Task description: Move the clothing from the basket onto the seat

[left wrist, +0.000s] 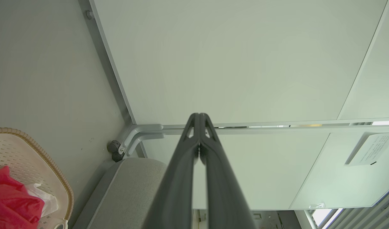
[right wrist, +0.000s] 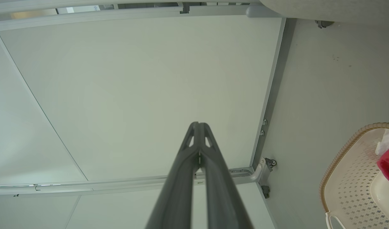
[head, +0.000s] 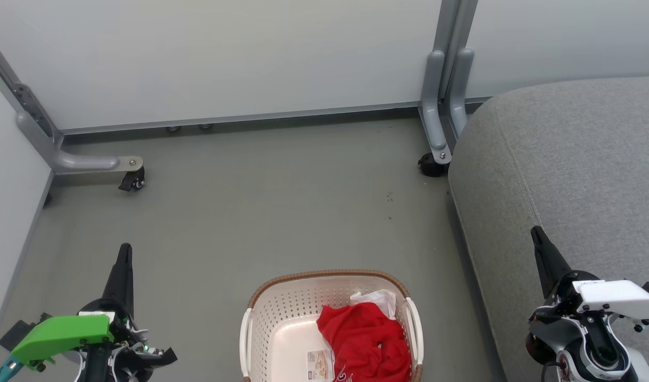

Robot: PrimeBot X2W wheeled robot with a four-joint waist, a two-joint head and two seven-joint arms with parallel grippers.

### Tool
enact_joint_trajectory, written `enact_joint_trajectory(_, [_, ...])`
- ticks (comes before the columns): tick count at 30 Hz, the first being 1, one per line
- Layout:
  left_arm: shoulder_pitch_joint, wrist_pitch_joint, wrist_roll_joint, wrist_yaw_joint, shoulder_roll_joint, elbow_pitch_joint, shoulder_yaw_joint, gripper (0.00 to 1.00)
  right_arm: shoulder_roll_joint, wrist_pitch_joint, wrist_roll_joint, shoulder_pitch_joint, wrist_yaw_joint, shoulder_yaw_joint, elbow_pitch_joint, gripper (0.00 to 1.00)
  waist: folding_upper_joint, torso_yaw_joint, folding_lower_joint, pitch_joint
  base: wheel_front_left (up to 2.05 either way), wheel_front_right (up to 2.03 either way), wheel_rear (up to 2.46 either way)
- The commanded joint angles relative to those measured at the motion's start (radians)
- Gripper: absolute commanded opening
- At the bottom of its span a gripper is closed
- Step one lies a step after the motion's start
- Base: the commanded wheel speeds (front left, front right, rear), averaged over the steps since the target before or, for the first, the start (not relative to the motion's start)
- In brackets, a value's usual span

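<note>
the basket (head: 258, 323) sits on the grey floor (head: 260, 212) low in the head view, between the two arms. the clothing (head: 368, 342) lies inside it, bunched against the basket's right side: a crumpled bright red heap with a white piece (head: 378, 300) poking up behind it, toward the far rim. the left half of the basket's bottom is bare, and a paper label (head: 320, 365) shows just beside the red fabric.

the seat (head: 579, 159) stands to the right of the basket, close to it but with a strip of floor between them. nothing lies on the part of the cushion i can see.

the left pincer (head: 124, 253) hangs over the floor, well to the left of the basket, its fingers pressed together and holding nothing. the right pincer (head: 538, 236) hovers over the near left edge of the seat, its fingers likewise closed tip to tip and empty. both point away toward the pale partition panels (head: 223, 58) at the back, whose grey metal feet rest on small black casters (head: 135, 182).
</note>
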Motion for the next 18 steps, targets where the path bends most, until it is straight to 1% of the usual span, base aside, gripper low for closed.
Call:
enact_joint_trajectory(1, [-0.011,0.003,-0.003,-0.005,0.001,-0.001,0.001,0.00,-0.002,0.001,-0.005,-0.009,0.001,0.001,0.001,0.00,0.0000,0.000,0.0000,0.000,0.00,0.00,0.00])
enact_joint_trajectory(11, [-0.011,0.003,-0.003,-0.005,0.001,-0.001,0.001,0.00,-0.002,0.001,-0.005,-0.009,0.001,0.001,0.001,0.00,0.0000,0.000,0.0000,0.000,0.00,0.00,0.00])
enact_joint_trajectory(12, [0.000,0.000,0.000,0.000,0.000,0.000,0.000,1.00,0.000,0.000,0.000,0.000,0.000,0.000,0.000,1.00,0.0000,0.000,0.0000,0.000,0.00,0.00,0.00])
enact_joint_trajectory(18, [-0.002,-0.021,0.005,0.001,-0.002,0.004,-0.023,1.00,0.003,-0.021,-0.009,0.006,0.000,0.012,0.000,1.00,0.0000,0.000,0.0000,0.001,0.00,0.00,0.00])
